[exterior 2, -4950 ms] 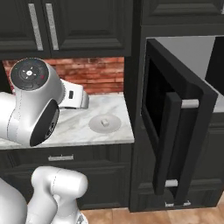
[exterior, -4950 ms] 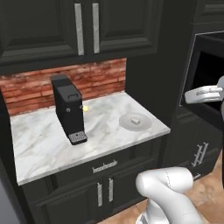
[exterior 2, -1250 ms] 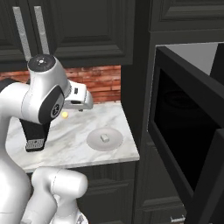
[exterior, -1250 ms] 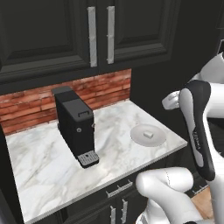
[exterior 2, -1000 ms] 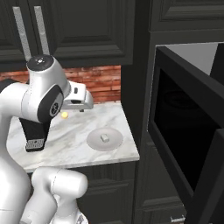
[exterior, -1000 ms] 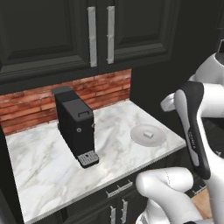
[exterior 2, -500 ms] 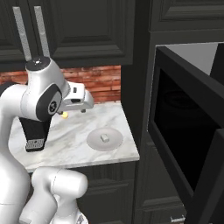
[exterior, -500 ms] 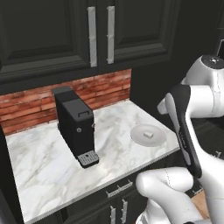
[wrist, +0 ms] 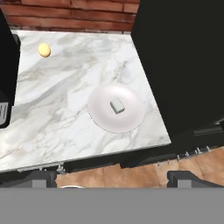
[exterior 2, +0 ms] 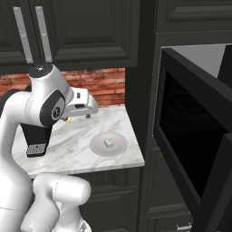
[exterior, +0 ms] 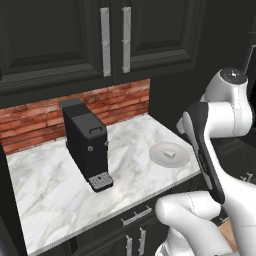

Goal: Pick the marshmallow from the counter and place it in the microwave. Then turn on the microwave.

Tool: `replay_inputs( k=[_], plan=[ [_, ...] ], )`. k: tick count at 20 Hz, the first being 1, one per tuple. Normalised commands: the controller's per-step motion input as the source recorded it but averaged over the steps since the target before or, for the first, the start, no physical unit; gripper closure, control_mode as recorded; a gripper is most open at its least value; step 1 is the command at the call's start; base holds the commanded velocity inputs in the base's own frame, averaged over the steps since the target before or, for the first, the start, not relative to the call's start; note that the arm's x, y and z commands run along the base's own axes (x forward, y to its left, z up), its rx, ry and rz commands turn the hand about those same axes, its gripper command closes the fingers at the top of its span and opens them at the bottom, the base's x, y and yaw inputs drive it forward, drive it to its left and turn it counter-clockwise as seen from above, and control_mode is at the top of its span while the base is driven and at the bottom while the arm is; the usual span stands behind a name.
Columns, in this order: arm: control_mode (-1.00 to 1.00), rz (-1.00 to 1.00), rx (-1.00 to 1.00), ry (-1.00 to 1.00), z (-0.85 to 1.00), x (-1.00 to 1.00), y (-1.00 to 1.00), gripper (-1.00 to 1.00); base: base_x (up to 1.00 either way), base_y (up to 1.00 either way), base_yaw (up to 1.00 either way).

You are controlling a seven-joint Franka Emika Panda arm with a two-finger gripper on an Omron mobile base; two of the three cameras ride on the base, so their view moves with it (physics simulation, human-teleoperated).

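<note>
The microwave (exterior 2: pixel 195 131) is standing open at the right end of the counter (exterior: pixel 55 185), its door swung out toward the robot, so the cavity is waiting. The counter is carrying everything else. Taking the plate (wrist: pixel 131 118) as the landmark: the coffee machine (exterior: pixel 87 145) is sitting well to the plate's left, the yellow ball (wrist: pixel 43 50) is lying far back from the plate near the brick wall, and the marshmallow (wrist: pixel 117 105) is resting on the plate, near its middle and clear of the rim.

The gripper (exterior 2: pixel 86 108) is hanging above the counter, in front and to the left of the plate, with its jaws spread wide and nothing between them. In the hand view its fingertips (wrist: pixel 33 182) are sitting far apart, with the plate up ahead of them.

The risks, as I judge them, are these. The cube is tiny against such wide jaws, so an off-centre descent could be nudging it across the slick plate or off it. Coming down too low could be pressing the tips onto the plate and tipping or sliding it toward the counter edge. A weak pinch could be dropping the cube on the swing past the protruding door.
</note>
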Motion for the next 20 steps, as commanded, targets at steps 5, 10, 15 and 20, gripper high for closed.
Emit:
replay_inputs(
  k=[5,10,15,20],
  plan=[
    [-1.0,0.0,-0.02,0.0,-0.15,0.11,0.0,-1.0,0.0,0.0,0.0],
    [-1.0,0.0,0.0,0.0,-0.16,0.12,-0.03,-1.0,0.0,0.0,0.0],
    [-1.0,0.0,0.0,0.0,-0.13,0.14,-0.03,-1.0,0.0,0.0,0.0],
    [-1.0,0.0,0.0,0.03,-0.09,0.15,-0.04,-1.0,0.0,0.0,0.0]
  ],
)
